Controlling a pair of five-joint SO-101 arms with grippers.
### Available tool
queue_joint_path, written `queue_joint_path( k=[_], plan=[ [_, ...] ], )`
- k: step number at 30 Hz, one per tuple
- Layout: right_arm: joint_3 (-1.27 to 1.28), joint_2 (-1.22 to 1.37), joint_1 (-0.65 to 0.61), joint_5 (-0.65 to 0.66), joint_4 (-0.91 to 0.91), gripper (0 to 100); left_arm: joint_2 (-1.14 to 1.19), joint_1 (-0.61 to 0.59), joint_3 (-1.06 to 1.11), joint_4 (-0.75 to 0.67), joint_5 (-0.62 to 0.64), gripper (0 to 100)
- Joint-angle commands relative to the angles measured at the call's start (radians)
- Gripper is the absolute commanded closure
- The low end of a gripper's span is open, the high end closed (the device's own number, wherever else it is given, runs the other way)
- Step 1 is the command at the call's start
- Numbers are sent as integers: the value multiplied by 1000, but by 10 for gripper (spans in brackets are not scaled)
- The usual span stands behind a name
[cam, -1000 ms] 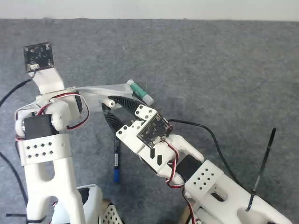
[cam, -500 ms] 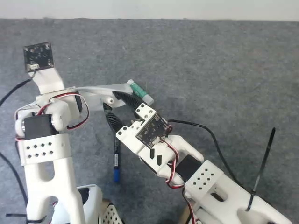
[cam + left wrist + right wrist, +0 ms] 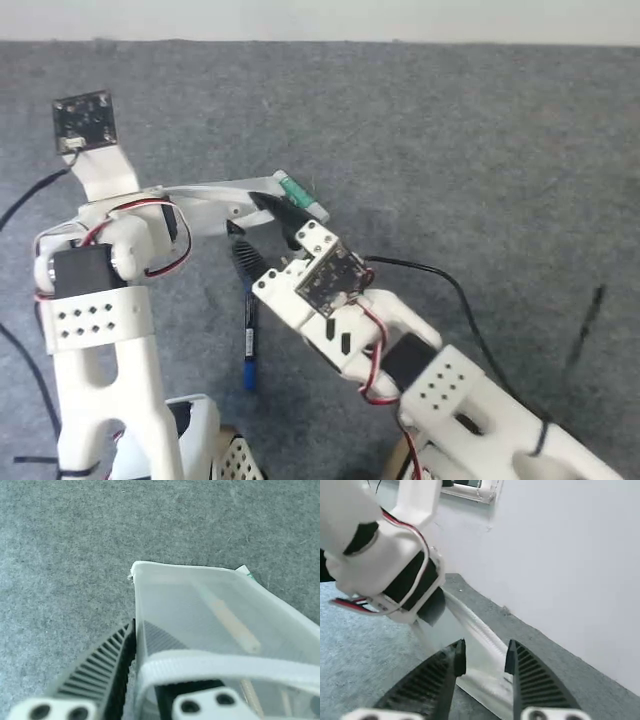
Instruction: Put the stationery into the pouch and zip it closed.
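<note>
My left gripper (image 3: 145,690) is shut on the rim of a translucent white pouch (image 3: 210,615), holding it off the carpet. Seen through it, a pale pencil (image 3: 230,622) lies on the carpet, and a green-tipped stick (image 3: 244,571) shows at the far end. From above, the pouch (image 3: 215,192) appears edge-on, with the green-and-white stick (image 3: 303,200) at its end. My right gripper (image 3: 262,230) is right beside the pouch. Its black fingers stand slightly open (image 3: 485,660), with the pouch's zipper edge (image 3: 470,625) just beyond them. A blue pen (image 3: 248,335) lies on the carpet below both grippers.
Grey carpet (image 3: 480,140) covers the table, with open room to the far right. The left arm's motor housing (image 3: 395,565) looms close to my right gripper. A black cable (image 3: 450,290) trails from the right arm.
My right gripper has moved closer to the pouch and its fingers have opened. The left arm still holds the pouch in the same place.
</note>
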Motion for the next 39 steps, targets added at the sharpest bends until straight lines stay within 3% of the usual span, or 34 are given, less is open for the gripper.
queue_joint_path(
  k=[1, 5, 16, 23, 39],
  plan=[
    [-117, -119, 53, 8, 199, 866, 0, -20, -27, 9, 14, 991],
    [-169, -156, 84, 8, 341, 868, 0, -49, -27, 6, 14, 991],
    [-259, -154, 189, 15, 510, 870, 0, -192, -22, 5, 14, 991],
    [-279, -117, 191, 17, 685, 870, 0, -258, -22, 3, 18, 991],
    [-367, 318, 165, 15, 707, 869, 0, -298, -21, 2, 18, 991]
  ],
)
